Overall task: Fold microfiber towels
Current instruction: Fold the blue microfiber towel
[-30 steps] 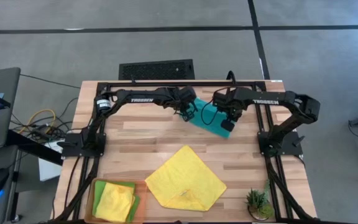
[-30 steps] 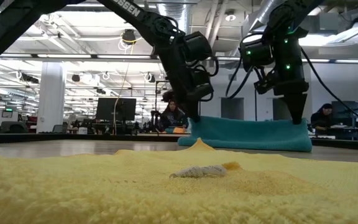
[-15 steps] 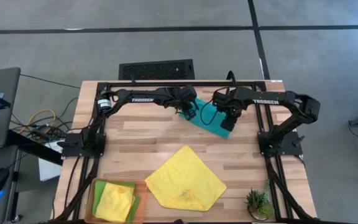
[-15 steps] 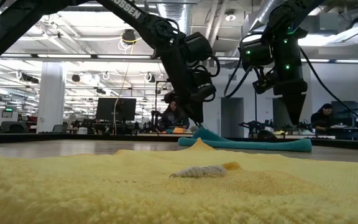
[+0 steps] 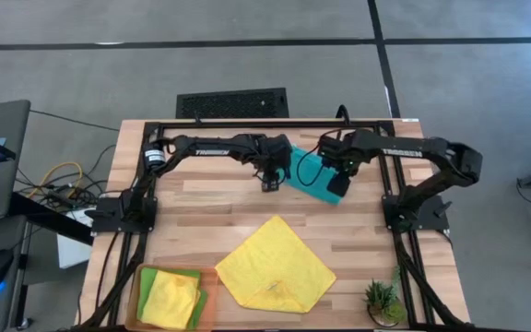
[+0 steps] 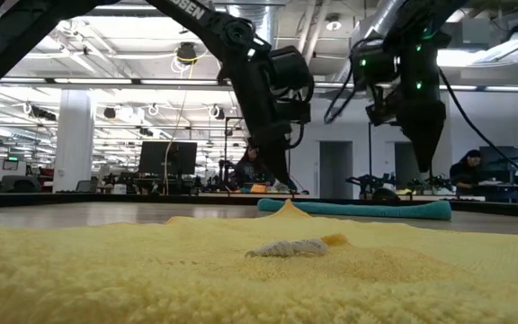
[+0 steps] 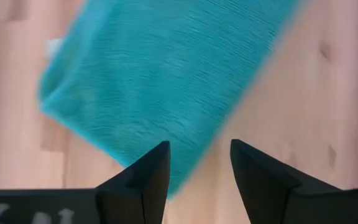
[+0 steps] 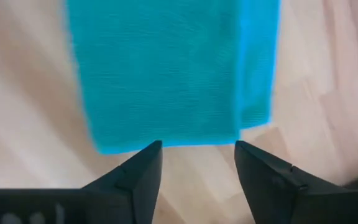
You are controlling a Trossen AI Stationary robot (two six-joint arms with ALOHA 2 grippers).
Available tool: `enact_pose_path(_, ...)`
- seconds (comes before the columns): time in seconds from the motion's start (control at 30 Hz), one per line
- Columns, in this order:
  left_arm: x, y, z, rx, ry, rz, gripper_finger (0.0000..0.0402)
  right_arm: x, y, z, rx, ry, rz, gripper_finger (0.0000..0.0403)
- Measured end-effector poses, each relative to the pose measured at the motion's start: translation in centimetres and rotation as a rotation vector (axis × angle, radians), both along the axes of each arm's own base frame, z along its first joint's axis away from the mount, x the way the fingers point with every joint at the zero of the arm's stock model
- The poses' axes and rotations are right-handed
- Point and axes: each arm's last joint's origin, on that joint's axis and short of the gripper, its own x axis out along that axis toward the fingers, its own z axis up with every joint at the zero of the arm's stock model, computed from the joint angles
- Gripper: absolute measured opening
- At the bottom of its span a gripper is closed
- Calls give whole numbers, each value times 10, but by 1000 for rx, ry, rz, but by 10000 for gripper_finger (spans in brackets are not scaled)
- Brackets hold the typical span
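Note:
A teal towel [image 5: 308, 171] lies folded and flat on the wooden table's far middle; it shows as a low strip [image 6: 353, 209] in the low view. My left gripper [image 5: 270, 182] hovers open at its left edge, fingers [image 7: 148, 177] just above the cloth's corner [image 7: 160, 87]. My right gripper [image 5: 336, 187] hovers open over its right near edge [image 8: 166, 74], pointing down [image 6: 424, 171]. A yellow towel [image 5: 275, 266] lies spread on the near middle of the table. A yellow towel [image 5: 169, 297] and a green one [image 5: 198, 302] lie folded in the orange tray [image 5: 140, 277].
A small potted plant [image 5: 383, 302] stands at the near right corner. The black arm frames run along both table sides [image 5: 123, 212], [image 5: 413, 212]. Bare wood [image 5: 201, 198] lies between the teal towel and the yellow one.
Both grippers have opened and let go of the teal towel. Its held edge, which stood raised between them, has dropped, and the towel now lies flat on the table. My left gripper has rolled at the wrist and shifted slightly toward the near edge.

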Motion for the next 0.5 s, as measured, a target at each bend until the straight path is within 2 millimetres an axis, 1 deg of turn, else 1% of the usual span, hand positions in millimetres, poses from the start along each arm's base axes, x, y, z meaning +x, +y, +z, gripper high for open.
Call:
enact_pose_path(0.1, -5, -8, -3, 8, 93, -96, 162, -3, 8, 12, 18, -69, 23, 226)
enact_pose_path(0.17, -8, -12, -4, 3, 131, -119, 162, -6, 15, 22, 17, -119, 46, 225)
enact_pose_path(0.3, -6, -13, -5, 33, 127, -142, 162, -11, 28, 39, -16, -223, 94, 224)
enact_pose_path(0.4, 0, -12, -11, 46, 99, -161, 162, -12, 34, 48, -37, -296, 108, 224)
enact_pose_path(0.5, 5, -12, -23, 51, 96, -163, 162, -14, 39, 54, -45, -343, 100, 224)
